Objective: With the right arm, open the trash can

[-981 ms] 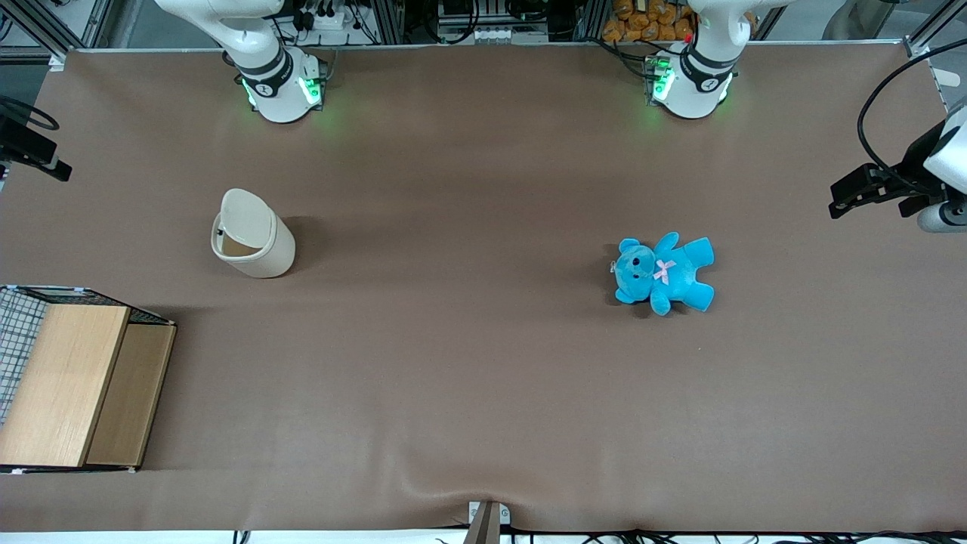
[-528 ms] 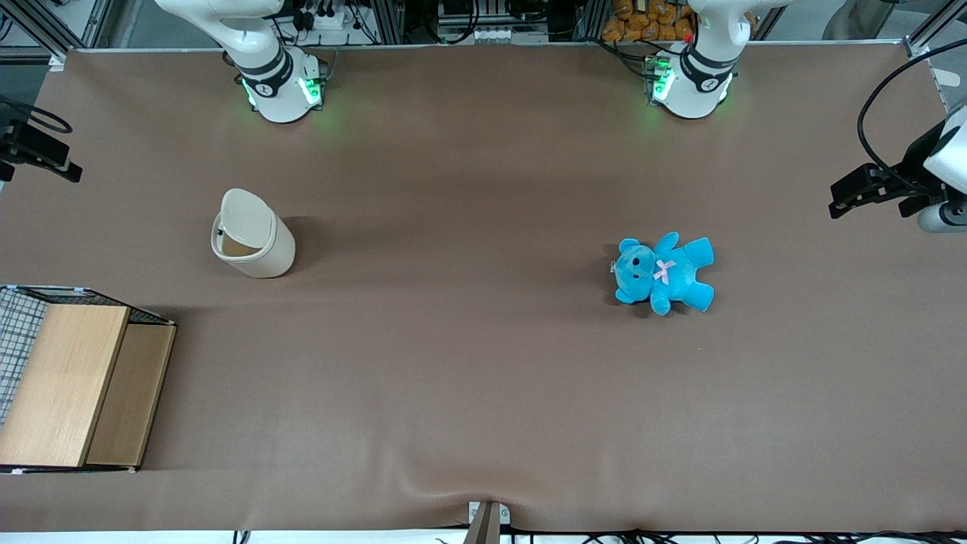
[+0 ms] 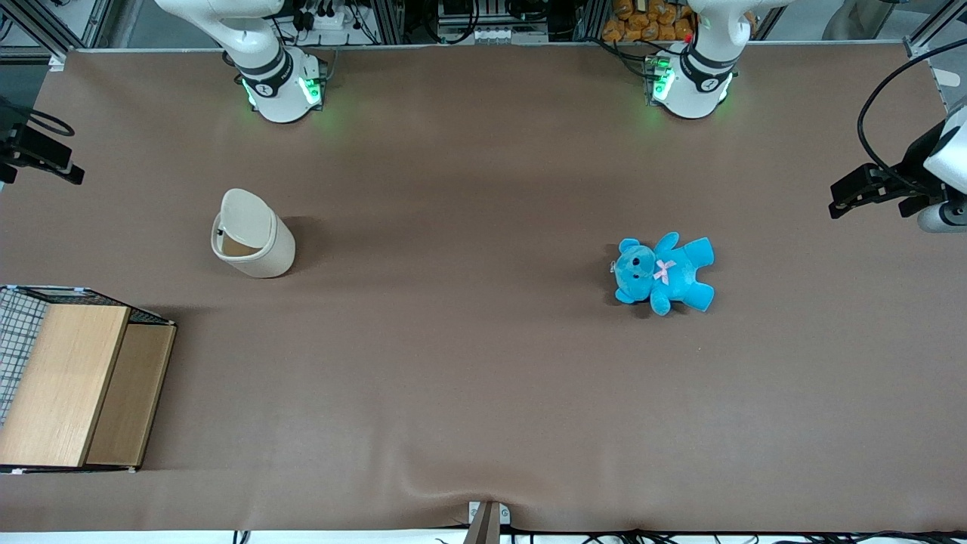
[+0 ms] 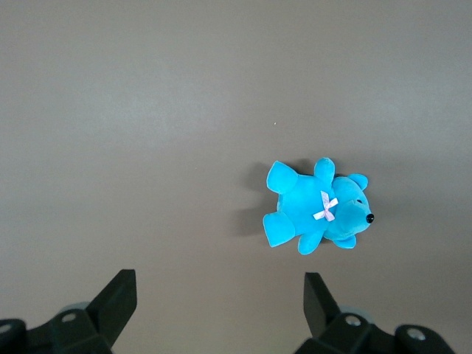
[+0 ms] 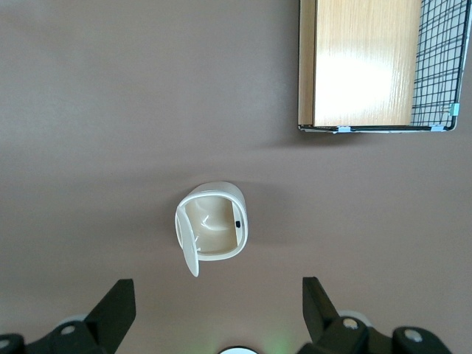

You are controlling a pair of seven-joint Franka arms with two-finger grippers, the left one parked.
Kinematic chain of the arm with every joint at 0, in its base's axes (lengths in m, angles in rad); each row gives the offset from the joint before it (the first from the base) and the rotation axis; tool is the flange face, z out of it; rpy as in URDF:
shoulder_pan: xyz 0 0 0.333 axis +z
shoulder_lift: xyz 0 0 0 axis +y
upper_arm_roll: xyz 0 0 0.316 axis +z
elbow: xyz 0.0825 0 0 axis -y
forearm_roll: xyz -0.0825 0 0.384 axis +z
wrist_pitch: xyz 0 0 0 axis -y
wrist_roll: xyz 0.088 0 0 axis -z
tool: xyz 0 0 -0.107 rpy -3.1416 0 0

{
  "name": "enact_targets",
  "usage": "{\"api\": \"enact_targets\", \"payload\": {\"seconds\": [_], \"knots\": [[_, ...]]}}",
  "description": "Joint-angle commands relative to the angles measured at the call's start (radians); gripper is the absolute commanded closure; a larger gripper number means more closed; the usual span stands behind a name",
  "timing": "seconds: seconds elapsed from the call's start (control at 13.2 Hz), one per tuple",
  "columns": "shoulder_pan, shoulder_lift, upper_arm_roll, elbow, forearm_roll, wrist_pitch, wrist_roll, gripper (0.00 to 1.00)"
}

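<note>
The wooden box [image 3: 72,381] with wire mesh sits nearest the front camera, at the working arm's end of the brown table [image 3: 468,363]. Taking the trash can [image 3: 251,234] as landmark: it stands upright on the table, farther from the front camera than the box and apart from it. Its lid [image 5: 187,243] is swung up on edge, and the wrist view looks straight down into the open cream interior. The blue teddy [image 3: 663,272] lies well apart from the trash can, toward the parked arm's end of the table. The gripper [image 5: 214,313] of the right arm [image 3: 249,45] hangs high above the trash can, touching nothing; its two black fingers [image 5: 118,306] stand wide apart with only bare table between them. The arm's base stands farther from the front camera than the trash can.
</note>
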Motion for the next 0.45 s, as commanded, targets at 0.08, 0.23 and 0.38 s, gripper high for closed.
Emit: {"api": "enact_targets", "payload": {"seconds": [0.08,0.23,0.38], "knots": [[-0.003,-0.002,0.005,0.006,-0.015,0.002,0.019,0.00],[-0.004,0.004,0.005,0.006,-0.013,0.002,0.019,0.00],[-0.006,0.004,0.005,0.005,-0.013,0.002,0.019,0.00]]}}
